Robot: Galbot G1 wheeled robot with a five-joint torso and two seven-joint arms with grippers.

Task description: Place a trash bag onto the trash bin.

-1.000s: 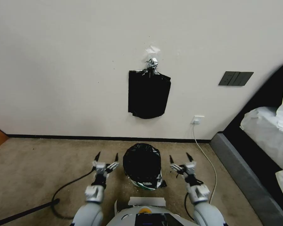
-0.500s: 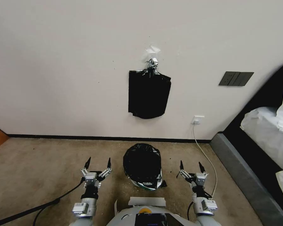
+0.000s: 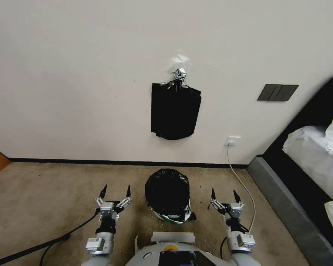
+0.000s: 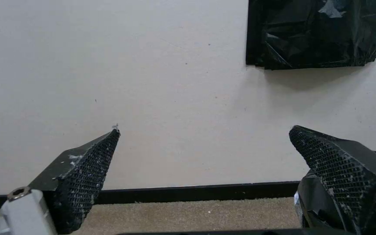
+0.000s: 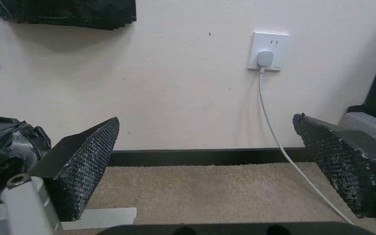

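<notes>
Trash bag (image 3: 167,192) lining one trash bin (image 3: 172,218), two spread-fingered grippers flanking

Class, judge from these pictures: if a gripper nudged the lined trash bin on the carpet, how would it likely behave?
The trash bin looks small and thin-walled, so probably light and apt to slide or tip. The trash bag over it is wrinkled and glossy, likely floppy and slippery, perhaps slipping off the rim.
</notes>
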